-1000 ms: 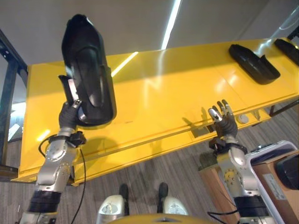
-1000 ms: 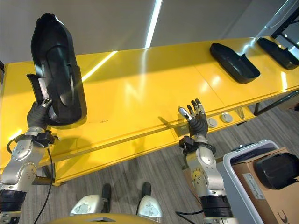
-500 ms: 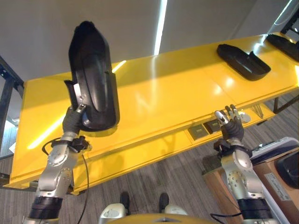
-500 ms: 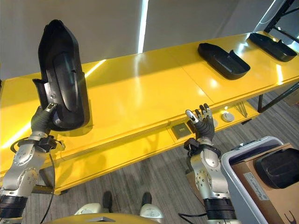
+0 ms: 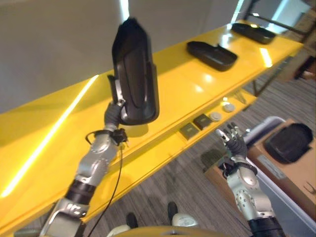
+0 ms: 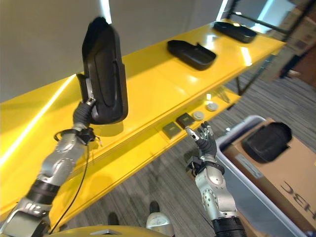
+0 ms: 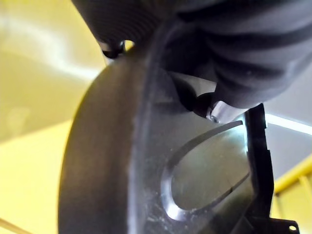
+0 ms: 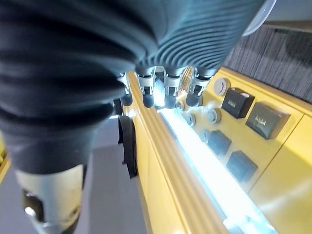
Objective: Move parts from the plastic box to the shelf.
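My left hand [image 5: 114, 113] is shut on the lower end of a long black moulded part [image 5: 134, 73], which stands upright over the yellow shelf [image 5: 183, 85]. In the left wrist view the part [image 7: 122, 170] lies right against my palm. Its lower end is clear of the shelf. My right hand [image 6: 205, 144] is open, its fingers [image 8: 155, 92] straight and pointing up, and it holds nothing in front of the shelf's lower ledge. The plastic box [image 6: 238, 129] stands at the lower right, with another black part [image 6: 267, 141] lying on cardboard inside it.
Two black parts [image 5: 211, 51] [image 5: 255, 32] lie further right along the shelf. Dark square pads [image 5: 188, 131] and round discs [image 5: 216, 116] sit on the shelf's lower front ledge. A grey wall rises behind the shelf, and grey floor runs under it.
The whole view has swung right, so the camera moved. My left hand still holds the part upright. My right hand now stands off the shelf's front edge, nearer the box.
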You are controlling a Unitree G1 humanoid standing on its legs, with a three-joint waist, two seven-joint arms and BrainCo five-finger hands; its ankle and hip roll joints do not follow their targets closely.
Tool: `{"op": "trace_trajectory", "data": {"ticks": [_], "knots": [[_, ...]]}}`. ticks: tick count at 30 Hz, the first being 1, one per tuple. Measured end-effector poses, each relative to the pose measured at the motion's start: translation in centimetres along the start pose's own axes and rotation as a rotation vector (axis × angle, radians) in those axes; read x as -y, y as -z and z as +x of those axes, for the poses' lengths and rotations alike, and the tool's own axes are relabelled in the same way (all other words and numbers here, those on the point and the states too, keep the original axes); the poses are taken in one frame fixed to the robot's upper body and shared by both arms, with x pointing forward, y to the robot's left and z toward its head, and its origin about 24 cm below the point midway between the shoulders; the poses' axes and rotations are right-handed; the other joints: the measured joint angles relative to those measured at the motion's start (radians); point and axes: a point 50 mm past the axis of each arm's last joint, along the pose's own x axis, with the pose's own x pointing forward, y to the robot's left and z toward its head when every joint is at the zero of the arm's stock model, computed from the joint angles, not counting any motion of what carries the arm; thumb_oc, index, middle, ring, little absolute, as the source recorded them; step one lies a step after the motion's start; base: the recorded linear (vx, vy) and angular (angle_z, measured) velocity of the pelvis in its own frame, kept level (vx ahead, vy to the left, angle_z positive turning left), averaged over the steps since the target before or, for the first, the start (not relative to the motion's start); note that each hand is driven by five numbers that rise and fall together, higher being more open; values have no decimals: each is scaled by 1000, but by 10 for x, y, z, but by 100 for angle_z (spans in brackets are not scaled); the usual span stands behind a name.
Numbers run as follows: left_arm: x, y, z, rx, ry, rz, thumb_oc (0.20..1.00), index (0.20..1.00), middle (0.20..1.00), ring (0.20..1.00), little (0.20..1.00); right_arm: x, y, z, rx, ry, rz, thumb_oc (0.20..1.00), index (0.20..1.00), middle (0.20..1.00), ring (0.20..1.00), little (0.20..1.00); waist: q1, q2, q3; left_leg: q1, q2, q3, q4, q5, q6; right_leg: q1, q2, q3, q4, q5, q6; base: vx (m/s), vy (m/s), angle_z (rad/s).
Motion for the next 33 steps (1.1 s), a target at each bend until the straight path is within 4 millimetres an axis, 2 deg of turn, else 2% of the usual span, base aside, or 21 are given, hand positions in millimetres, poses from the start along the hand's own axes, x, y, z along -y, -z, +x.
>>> {"op": "trace_trajectory", "data": {"ticks": [2,3,4,6,8,9,12,15,19,23,26,33], "knots": [[-9,19,9,-66,-132,-13,200,200,200,200,200,4,3,1,-14,8,-19,1000,1000,1000,1000,1000,-27,2,-1,-12,13,27,0,3,-6,-25,13,28,0,3,-5,-122,-32,-39],[-11,23,10,-79,-181,-29,200,200,200,200,200,5,3,2,-18,7,-34,1000,1000,1000,1000,1000,-37,2,-1,-23,18,35,0,5,-9,-41,18,35,0,7,-10,-180,-27,-28],[-11,23,12,-51,-250,-70,200,200,200,200,200,10,2,3,-20,7,-63,1000,1000,1000,1000,1000,-55,3,1,-57,24,37,1,15,-11,-77,24,37,0,22,-29,-175,-32,-12],[-5,10,19,2,-272,-129,200,200,200,200,200,13,5,6,-32,15,-84,1000,1000,1000,1000,1000,-58,4,7,-78,30,38,4,25,-13,-96,31,36,0,31,-38,-107,-29,-2],[-4,2,27,32,-324,-158,200,200,200,200,200,8,4,11,-27,3,-80,1000,1000,1000,1000,1000,-62,7,21,-80,35,43,5,26,-16,-98,36,37,0,30,-36,-16,-38,-2],[-3,-8,34,54,-363,-178,200,200,200,200,200,3,-2,15,5,-16,-71,1000,1000,1000,1000,1000,-68,16,46,-81,37,43,5,21,-23,-99,36,37,0,32,-36,25,-61,0],[-5,-12,37,62,-421,-190,200,200,200,200,200,0,-6,18,19,-24,-68,1000,1000,1000,1000,1000,-76,30,77,-81,41,43,5,21,-25,-98,39,36,0,34,-40,40,-56,0],[-6,-13,37,68,-461,-176,200,200,200,200,200,1,-3,16,8,-23,-70,1000,1000,1000,1000,1000,-81,28,94,-74,50,54,5,22,-29,-93,47,37,0,34,-42,66,-65,-3],[-11,-12,42,79,-546,-42,200,200,200,200,200,2,3,12,-13,-24,-77,1000,1000,1000,1000,1000,-98,23,99,-52,57,66,5,23,-33,-76,54,41,0,27,-51,27,-41,-6],[-7,-24,51,100,-572,69,200,200,200,200,200,1,2,13,-9,-26,-76,1000,1000,1000,1000,1000,-109,16,122,-51,56,74,5,23,-32,-79,53,48,0,28,-51,-1,-8,-7],[-15,-30,55,97,-619,162,200,200,200,200,200,1,2,13,-9,-27,-75,1000,1000,1000,1000,1000,-124,17,128,-43,56,89,3,20,-33,-78,54,61,0,27,-50,37,-6,-12],[-30,-31,61,43,-704,260,200,200,200,200,200,-1,0,14,-3,-33,-75,1000,1000,1000,1000,1000,-143,21,131,-27,55,93,4,15,-35,-63,53,64,0,23,-49,10,2,-1]]}}
